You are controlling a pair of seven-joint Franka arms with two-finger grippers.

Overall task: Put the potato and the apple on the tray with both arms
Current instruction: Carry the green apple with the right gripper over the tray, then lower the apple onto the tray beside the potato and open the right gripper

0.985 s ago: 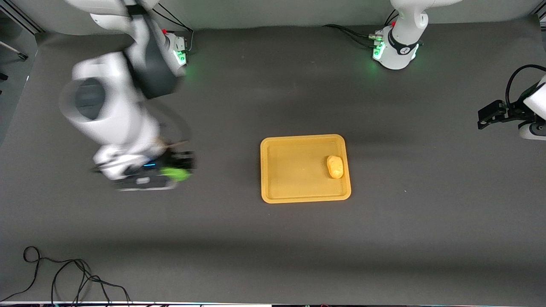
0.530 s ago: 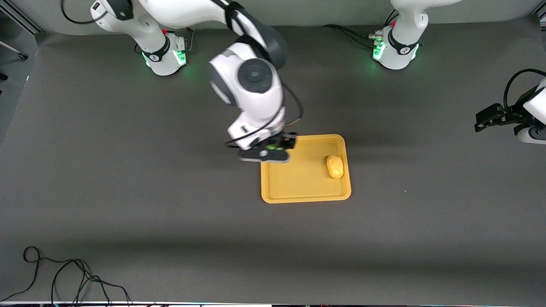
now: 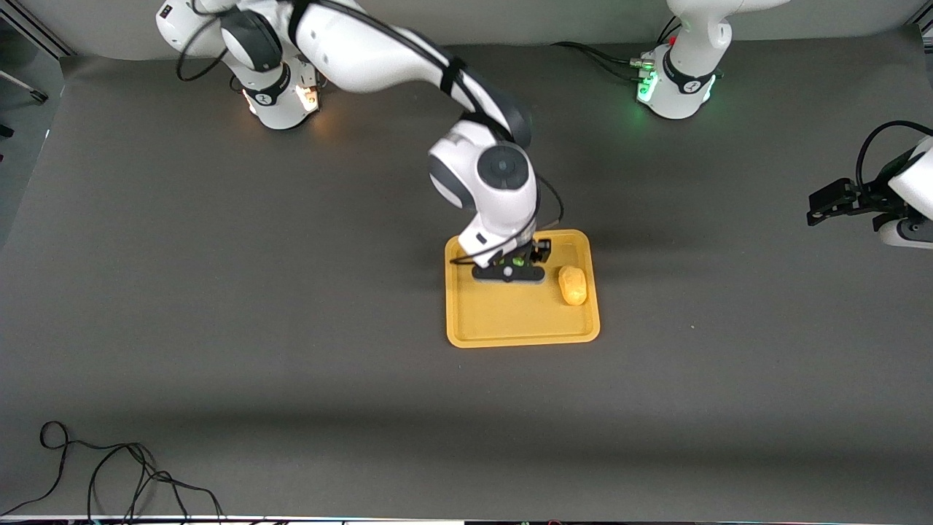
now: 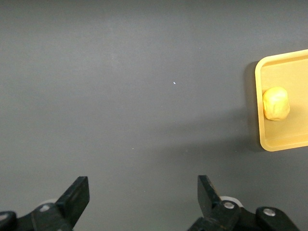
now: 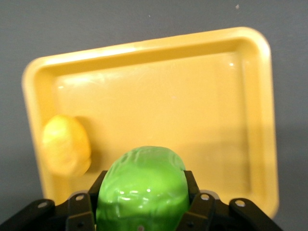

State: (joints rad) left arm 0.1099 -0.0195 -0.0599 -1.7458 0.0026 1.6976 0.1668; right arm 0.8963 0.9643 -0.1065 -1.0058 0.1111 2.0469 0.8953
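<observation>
**Apple over tray, release pending**

Apple is clamped in the right gripper, hanging over the tray at frame center. Potato already lies in the tray at its left-arm end. Left gripper waits at the right frame edge, fingers spread, empty. Next, likely: lower, open the jaws, clear of the potato.

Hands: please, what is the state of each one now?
Left hand: open, holding nothing, over bare table at the left arm's end.
Right hand: closed on the apple, over the tray, beside the potato.
</observation>
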